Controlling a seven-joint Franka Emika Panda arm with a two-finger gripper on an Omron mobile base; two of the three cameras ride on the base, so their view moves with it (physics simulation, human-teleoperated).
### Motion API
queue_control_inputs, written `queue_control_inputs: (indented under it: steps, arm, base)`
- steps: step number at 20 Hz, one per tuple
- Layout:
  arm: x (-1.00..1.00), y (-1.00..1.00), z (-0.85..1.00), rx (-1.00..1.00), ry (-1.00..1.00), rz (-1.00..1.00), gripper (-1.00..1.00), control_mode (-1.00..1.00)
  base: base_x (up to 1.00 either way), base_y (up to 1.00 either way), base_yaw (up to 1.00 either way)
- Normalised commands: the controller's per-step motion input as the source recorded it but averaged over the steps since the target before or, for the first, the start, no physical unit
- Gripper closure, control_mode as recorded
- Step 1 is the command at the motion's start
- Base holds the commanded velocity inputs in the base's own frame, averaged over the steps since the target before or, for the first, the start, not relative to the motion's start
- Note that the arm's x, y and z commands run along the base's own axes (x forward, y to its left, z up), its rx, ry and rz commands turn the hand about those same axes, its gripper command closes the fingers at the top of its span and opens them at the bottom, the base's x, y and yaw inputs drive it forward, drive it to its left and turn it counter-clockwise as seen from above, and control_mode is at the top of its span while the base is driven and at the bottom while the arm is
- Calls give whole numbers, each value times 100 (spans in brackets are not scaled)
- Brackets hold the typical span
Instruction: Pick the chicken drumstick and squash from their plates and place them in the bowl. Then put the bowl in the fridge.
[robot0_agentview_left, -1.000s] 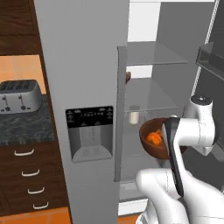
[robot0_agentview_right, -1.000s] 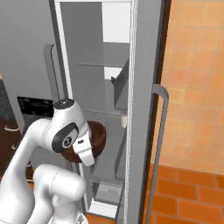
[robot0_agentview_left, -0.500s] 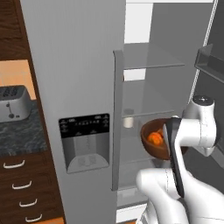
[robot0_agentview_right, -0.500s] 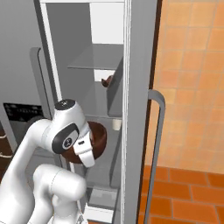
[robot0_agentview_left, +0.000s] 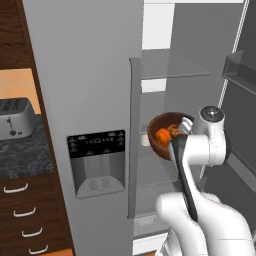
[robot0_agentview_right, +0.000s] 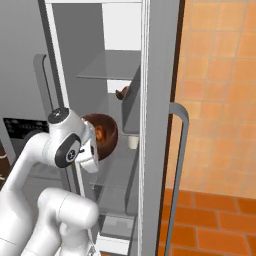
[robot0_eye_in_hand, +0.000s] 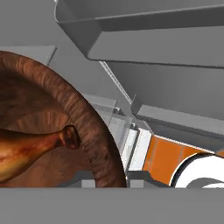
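My gripper (robot0_agentview_left: 184, 128) is shut on the rim of the dark reddish-brown bowl (robot0_agentview_left: 158, 146) and holds it at chest height in front of the open fridge (robot0_agentview_left: 90, 75). Inside the bowl lies the orange squash (robot0_agentview_left: 163, 136). The hand view looks along the bowl's rim (robot0_eye_in_hand: 89, 129) and shows the golden-brown chicken drumstick (robot0_eye_in_hand: 30, 149) with its bone end pointing right. From the right side the bowl (robot0_agentview_right: 104, 136) hangs just before the fridge's glass shelves, with the gripper (robot0_agentview_right: 92, 135) at its near rim. The plates are out of view.
The closed fridge door with the dark dispenser panel (robot0_agentview_left: 97, 162) and a long handle (robot0_agentview_left: 134, 135) stands left of the opening. The open right door (robot0_agentview_right: 159, 100) with its handle (robot0_agentview_right: 179, 170) flanks the arm. A toaster (robot0_agentview_left: 16, 117) sits on the counter far left. A small white cup (robot0_agentview_right: 132, 142) stands inside.
The whole picture has shifted as the base came closer to the fridge. The bowl stays in my grip and now hangs nearer the opening.
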Motion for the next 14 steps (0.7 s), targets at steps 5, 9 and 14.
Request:
queue_control_inputs:
  steps: [5, 9, 14]
  arm:
    - [72, 23, 54, 4, -11, -22, 100, -100]
    - [59, -21, 14, 11, 0, -4, 100, -100]
    - [79, -19, -3, 9, 0, 2, 100, -100]
  base:
    - [0, 0, 0]
    - [0, 0, 0]
    - [0, 0, 0]
